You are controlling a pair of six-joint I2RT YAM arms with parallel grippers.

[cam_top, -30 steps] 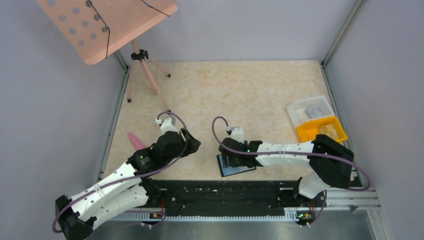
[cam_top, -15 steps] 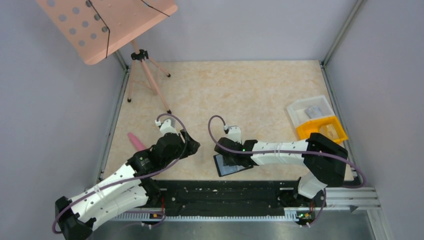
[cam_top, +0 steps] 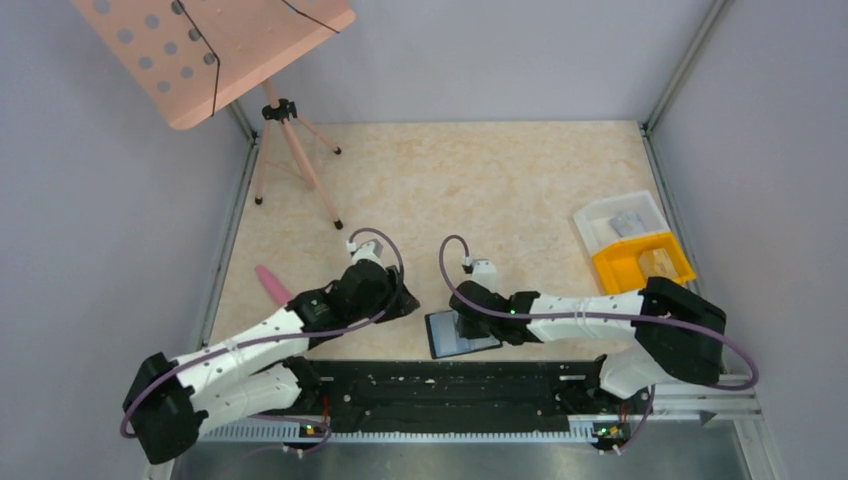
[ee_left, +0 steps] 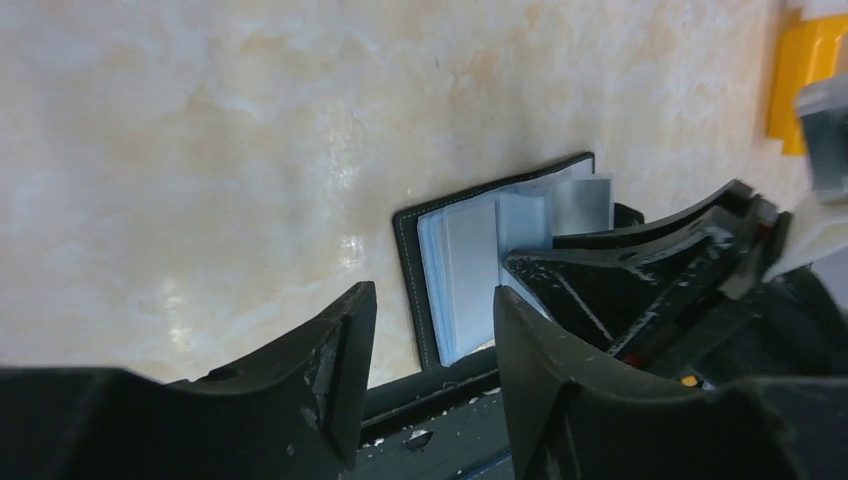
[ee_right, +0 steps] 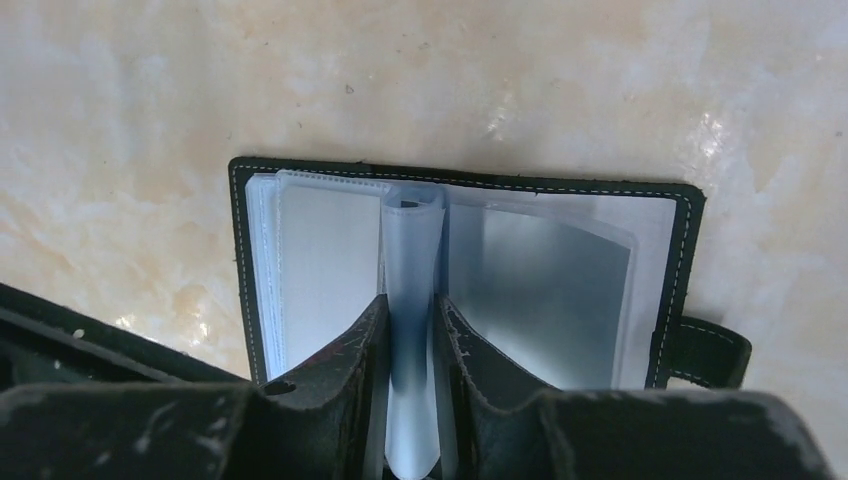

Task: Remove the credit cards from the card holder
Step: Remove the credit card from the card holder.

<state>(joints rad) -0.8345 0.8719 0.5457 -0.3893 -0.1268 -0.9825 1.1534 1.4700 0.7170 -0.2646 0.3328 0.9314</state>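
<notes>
Swinging nearer the flat black card holder [ee_right: 310,260], the left gripper [ee_left: 430,305] gapes empty while the right gripper [ee_right: 410,315] pinches its clear plastic sleeve [ee_right: 411,235], readying card removal.

Desk [cam_top: 500,180]: beige marbled top, carrying everything listed here.
Music stand [cam_top: 215,55]: pink perforated board on a tripod, a black cord across it; far beyond the left jaws, at the far left corner.
Pink object [cam_top: 270,283]: small, lying flat, left of the left jaws and apart from them; its kind is unclear.
Yellow bin [cam_top: 625,272]: well to the right of the right jaws, something pale inside.
Clear tray [cam_top: 600,215]: touching the bin's far side, holding a grey item.
Black rail [cam_top: 450,385]: along the near edge, just on the near side of both jaws.
</notes>
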